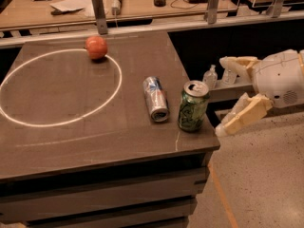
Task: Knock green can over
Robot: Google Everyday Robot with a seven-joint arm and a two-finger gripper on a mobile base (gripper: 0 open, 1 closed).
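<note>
The green can [193, 106] stands upright near the right front corner of the dark table [71, 137], its silver top with pull tab showing. My gripper [222, 95] comes in from the right, just off the table's right edge, a short way from the can and not touching it. Its two pale fingers [242, 115] are spread apart, one high and one low, with nothing between them.
A silver-and-blue can [156, 99] lies on its side just left of the green can. A red apple [96, 47] sits on a white ring at the table's back. Small bottles [210, 76] stand on a ledge behind. A cluttered bench runs along the back.
</note>
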